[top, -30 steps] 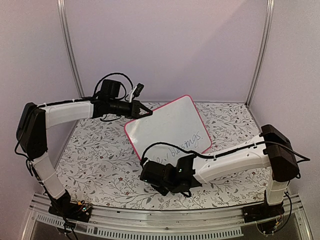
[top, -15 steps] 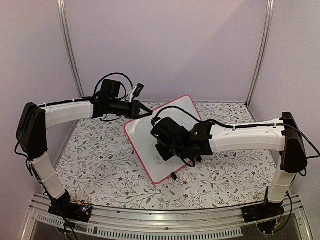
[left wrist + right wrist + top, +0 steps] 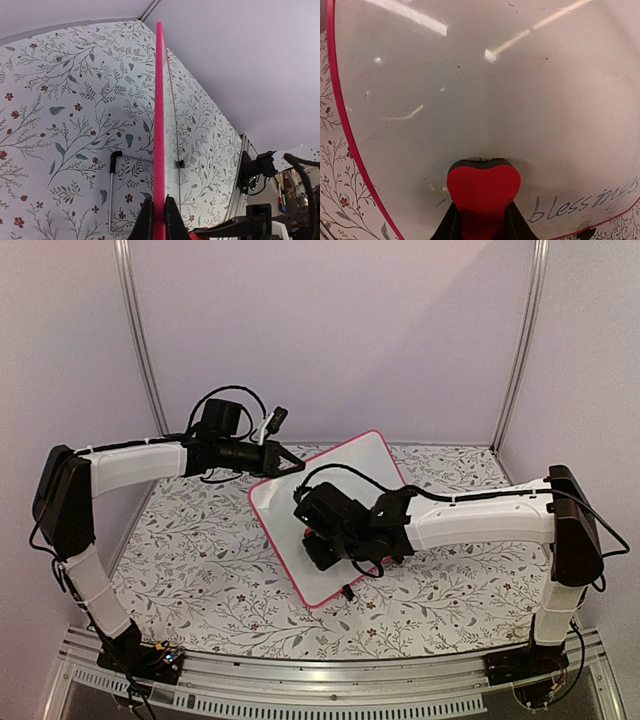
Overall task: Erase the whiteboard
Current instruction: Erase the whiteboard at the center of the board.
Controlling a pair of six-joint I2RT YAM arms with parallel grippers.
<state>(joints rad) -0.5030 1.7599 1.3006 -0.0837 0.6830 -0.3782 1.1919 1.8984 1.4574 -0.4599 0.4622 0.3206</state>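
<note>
The whiteboard [image 3: 283, 512] sits over the middle of the floral-patterned table [image 3: 190, 540], turned so that one rounded corner points toward the arms and another toward the back wall. It looks raised at a slant rather than lying flat, though the overhead view does not show how steeply. The left gripper [image 3: 298, 466] is clenched on the board's far-left edge. In the left wrist view its two dark fingers [image 3: 146, 220] pinch the thin pink rim [image 3: 159, 125] from either side, with the board seen edge-on running straight away from the camera. The right arm reaches across from the right side, and the right gripper [image 3: 325, 545] hovers over the centre of the white face, covering much of it from above. Its jaws are closed around a small red eraser [image 3: 483, 192], whose dark pad is pressed against the board surface. Just right of the eraser, near the lower rim, grey handwriting [image 3: 582, 202] ending in "bless…ngs" remains on the board. The surface above the eraser shows only faint smudges and light reflections. A small black clip foot [image 3: 347, 592] sticks out beside the near corner, just above the table
</note>
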